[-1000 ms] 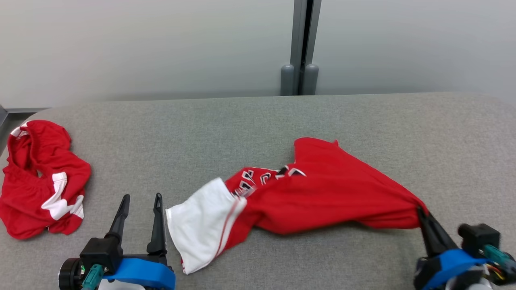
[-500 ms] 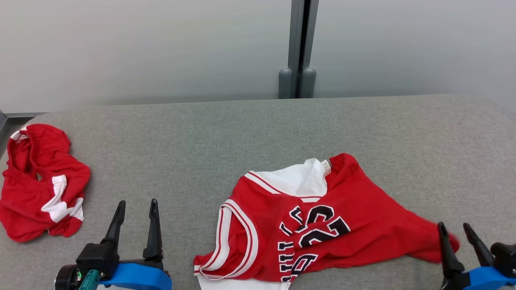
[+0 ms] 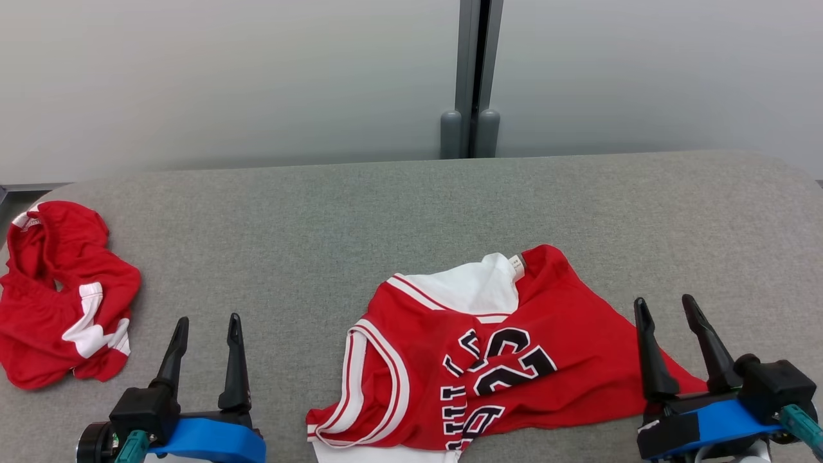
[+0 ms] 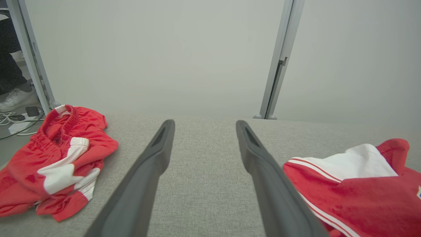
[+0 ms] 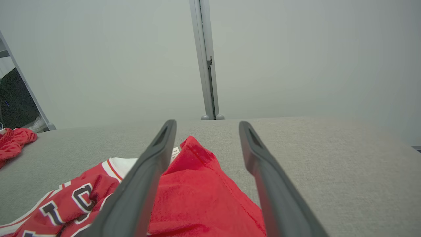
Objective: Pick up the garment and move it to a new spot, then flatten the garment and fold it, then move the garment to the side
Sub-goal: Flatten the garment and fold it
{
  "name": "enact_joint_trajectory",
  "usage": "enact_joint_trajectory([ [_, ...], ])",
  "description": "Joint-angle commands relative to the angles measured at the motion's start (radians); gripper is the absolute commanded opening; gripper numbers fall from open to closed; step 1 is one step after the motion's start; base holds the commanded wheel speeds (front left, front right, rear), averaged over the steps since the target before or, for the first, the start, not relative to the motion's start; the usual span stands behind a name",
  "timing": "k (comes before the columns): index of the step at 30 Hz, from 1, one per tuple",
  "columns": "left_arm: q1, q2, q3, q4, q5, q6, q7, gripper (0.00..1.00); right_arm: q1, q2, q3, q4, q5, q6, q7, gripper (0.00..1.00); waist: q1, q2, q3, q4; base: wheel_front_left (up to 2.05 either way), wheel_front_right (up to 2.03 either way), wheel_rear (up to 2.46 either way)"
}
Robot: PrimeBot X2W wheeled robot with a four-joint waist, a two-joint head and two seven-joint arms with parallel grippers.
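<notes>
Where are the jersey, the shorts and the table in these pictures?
jersey (image 3: 514, 360): head view, on the chest number.
shorts (image 3: 38, 315): head view, on the red cloth.
table (image 3: 411, 206): head view, on its bare grey top.

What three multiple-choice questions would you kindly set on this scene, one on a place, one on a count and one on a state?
1. Where on the table do the shorts lie?
A) its left end
B) its middle
C) its right end

2. How many garments lie on the table?
A) one
B) two
C) three

3. How does the right gripper stand to the jersey?
A) shut on it
B) open, at its right corner
C) open, far from it

Answers:
1. A, the shorts sit at the head view's left edge.
2. B, there are only the shorts and the jersey.
3. B, it is spread wide, with red cloth showing in the gap in the right wrist view.
</notes>
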Motion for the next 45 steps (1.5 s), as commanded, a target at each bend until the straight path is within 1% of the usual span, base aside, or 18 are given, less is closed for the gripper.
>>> enact_joint_trajectory([
  [1, -0.009, 0.0, 0.004, -0.004, 0.007, -0.002, -0.003, 1.0, -0.009, 0.008, 0.006, -0.01, -0.008, 0.001, -0.007, 1.0, 0.0, 0.0, 0.003, 0.001, 0.0, 0.0, 0.0],
  [5, -0.015, 0.0, 0.005, -0.009, 0.011, -0.004, -0.003, 1.0, 0.004, 0.027, 0.031, -0.018, -0.014, 0.001, -0.014, 1.0, 0.0, 0.0, 0.009, 0.007, 0.0, 0.0, 0.0],
  [11, -0.016, -0.001, 0.01, -0.012, 0.017, 0.0, -0.003, 1.0, 0.013, 0.034, 0.041, -0.009, -0.006, 0.001, -0.019, 1.0, 0.0, 0.0, 0.016, 0.008, 0.0, 0.0, 0.0],
  [16, -0.072, 0.006, -0.021, 0.003, 0.032, -0.008, -0.003, 1.0, -0.005, 0.034, 0.037, -0.007, -0.007, 0.001, -0.021, 1.0, 0.0, 0.0, 0.028, 0.005, 0.0, 0.0, 0.0],
  [24, -0.272, 0.017, -0.138, 0.067, 0.054, -0.02, 0.009, 1.0, -0.031, 0.034, 0.043, -0.019, -0.019, 0.001, -0.021, 1.0, 0.0, 0.0, 0.066, -0.012, 0.0, 0.0, 0.0],
  [32, -0.438, 0.025, -0.265, 0.202, 0.009, -0.026, 0.095, 1.0, -0.051, 0.034, 0.043, -0.017, -0.018, 0.001, -0.022, 1.0, 0.0, 0.0, 0.12, -0.048, 0.0, 0.0, 0.0],
  [39, -0.468, 0.054, -0.379, 0.341, -0.067, -0.024, 0.187, 1.0, -0.067, 0.034, 0.037, -0.014, -0.016, 0.001, -0.023, 1.0, 0.0, 0.0, 0.149, -0.076, 0.0, 0.0, 0.0],
  [40, -0.468, 0.054, -0.379, 0.341, -0.067, -0.024, 0.187, 1.0, -0.067, 0.034, 0.037, -0.014, -0.016, 0.001, -0.023, 1.0, 0.0, 0.0, 0.149, -0.076, 0.0, 0.0, 0.0],
  [41, -0.466, 0.064, -0.411, 0.376, -0.086, -0.024, 0.214, 1.0, -0.065, 0.033, 0.032, -0.012, -0.016, 0.001, -0.023, 1.0, 0.0, 0.0, 0.156, -0.079, 0.0, 0.0, 0.0],
  [45, -0.463, 0.086, -0.47, 0.443, -0.127, -0.024, 0.266, 1.0, -0.07, 0.033, 0.027, -0.01, -0.018, 0.001, -0.024, 1.0, 0.0, 0.0, 0.167, -0.08, 0.0, 0.0, 0.0],
])
